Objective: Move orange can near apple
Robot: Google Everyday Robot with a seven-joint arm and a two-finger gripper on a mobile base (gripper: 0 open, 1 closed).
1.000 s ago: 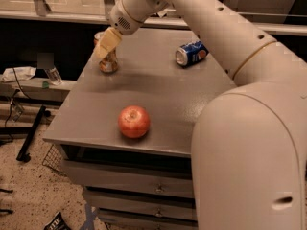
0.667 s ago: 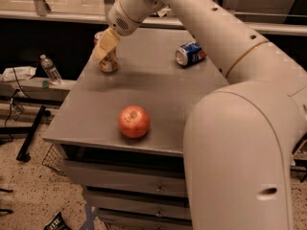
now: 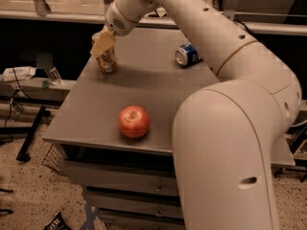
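Reaching to the far left corner of the table (image 3: 158, 87), my gripper (image 3: 102, 44) sits around the side of the orange can (image 3: 108, 63) and covers part of it. Whether it is clamped on the can, I cannot tell. The orange can stands roughly upright between the gripper's fingers, its base appearing to meet the table surface. The apple (image 3: 134, 121) rests near the front edge, well apart from the can. A blue can (image 3: 186, 55) lies on its side at the far right, beside my arm. The drawers (image 3: 120, 176) under the table are closed, so their contents are hidden.
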